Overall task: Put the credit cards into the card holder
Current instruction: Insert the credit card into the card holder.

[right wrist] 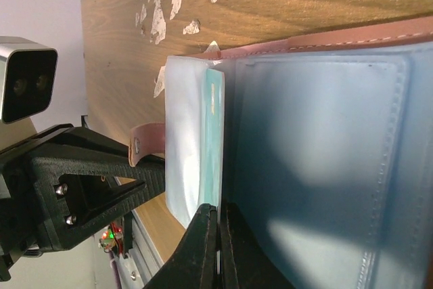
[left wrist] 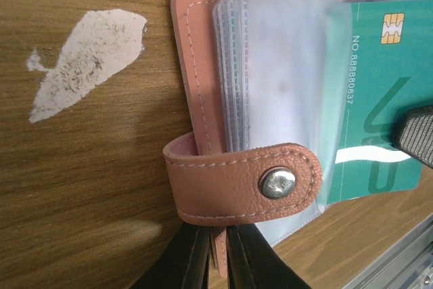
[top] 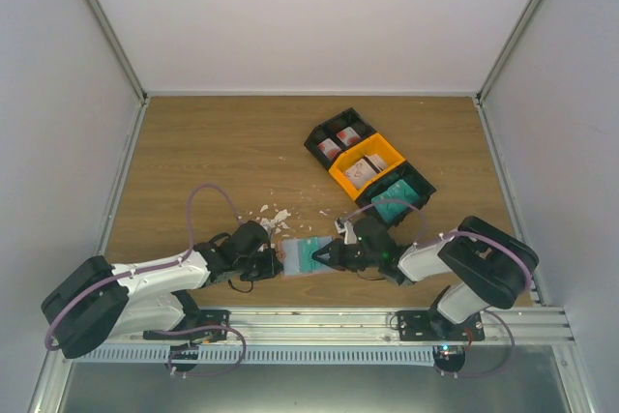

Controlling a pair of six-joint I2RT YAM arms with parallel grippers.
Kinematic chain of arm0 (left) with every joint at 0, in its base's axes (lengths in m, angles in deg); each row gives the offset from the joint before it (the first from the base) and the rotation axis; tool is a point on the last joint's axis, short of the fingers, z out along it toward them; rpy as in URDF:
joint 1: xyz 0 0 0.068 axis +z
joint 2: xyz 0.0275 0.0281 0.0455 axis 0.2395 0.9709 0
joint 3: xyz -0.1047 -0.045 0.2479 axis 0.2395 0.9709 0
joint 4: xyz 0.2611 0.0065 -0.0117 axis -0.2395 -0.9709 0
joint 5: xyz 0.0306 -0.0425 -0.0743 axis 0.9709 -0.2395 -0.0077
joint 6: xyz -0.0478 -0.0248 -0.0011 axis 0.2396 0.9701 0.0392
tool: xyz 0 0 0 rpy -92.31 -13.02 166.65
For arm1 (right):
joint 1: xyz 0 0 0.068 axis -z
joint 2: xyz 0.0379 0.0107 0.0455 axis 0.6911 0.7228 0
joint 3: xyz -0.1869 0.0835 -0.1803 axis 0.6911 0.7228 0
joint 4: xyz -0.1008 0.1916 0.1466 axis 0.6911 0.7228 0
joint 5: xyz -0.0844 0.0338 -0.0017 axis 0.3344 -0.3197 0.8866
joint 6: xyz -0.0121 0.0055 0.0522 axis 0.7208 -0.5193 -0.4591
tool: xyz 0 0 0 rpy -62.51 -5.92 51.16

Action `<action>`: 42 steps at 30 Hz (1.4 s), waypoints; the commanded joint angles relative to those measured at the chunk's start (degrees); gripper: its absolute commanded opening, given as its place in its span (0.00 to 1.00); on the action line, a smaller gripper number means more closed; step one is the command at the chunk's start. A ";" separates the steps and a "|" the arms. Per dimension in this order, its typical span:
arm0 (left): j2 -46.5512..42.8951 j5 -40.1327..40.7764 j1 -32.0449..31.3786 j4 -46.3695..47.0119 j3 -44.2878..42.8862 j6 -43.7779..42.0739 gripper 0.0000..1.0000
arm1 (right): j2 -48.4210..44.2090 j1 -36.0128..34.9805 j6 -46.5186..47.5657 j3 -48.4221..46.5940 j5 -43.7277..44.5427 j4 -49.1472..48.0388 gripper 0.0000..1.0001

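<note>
The pink card holder (left wrist: 196, 79) lies open on the wood, its clear sleeves (left wrist: 284, 86) fanned out and its snap strap (left wrist: 237, 181) folded over. My left gripper (left wrist: 218, 235) is shut on the holder's pink cover edge. A teal credit card (left wrist: 379, 99) sits partly inside a sleeve. My right gripper (right wrist: 218, 216) is shut on that card's (right wrist: 215, 133) edge, and one of its fingertips (left wrist: 416, 137) shows over the card. From above, both grippers, left (top: 266, 263) and right (top: 327, 256), meet at the holder (top: 302, 256). More credit cards lie in the bins.
Three bins stand in a row at the back right: a black one (top: 338, 137) with white-and-red cards, an orange one (top: 366, 166), and a black one (top: 401, 192) with teal cards. White chipped patches (top: 271, 218) mark the wood near the holder. A metal rail (top: 319, 321) runs along the near edge.
</note>
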 commanded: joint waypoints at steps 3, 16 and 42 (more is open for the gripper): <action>1.21 -0.25 -0.59 0.05 1.60 0.04 0.14 | 3.10 -0.35 2.31 -1.30 2.69 0.69 0.01; 2.43 -0.72 -0.56 0.95 1.47 -0.28 0.14 | 6.62 -1.02 -0.54 -0.79 -1.56 -0.48 0.01; 1.91 -0.15 -0.59 0.91 1.20 -0.77 0.14 | 1.58 -1.15 2.82 -3.89 4.61 16.88 0.01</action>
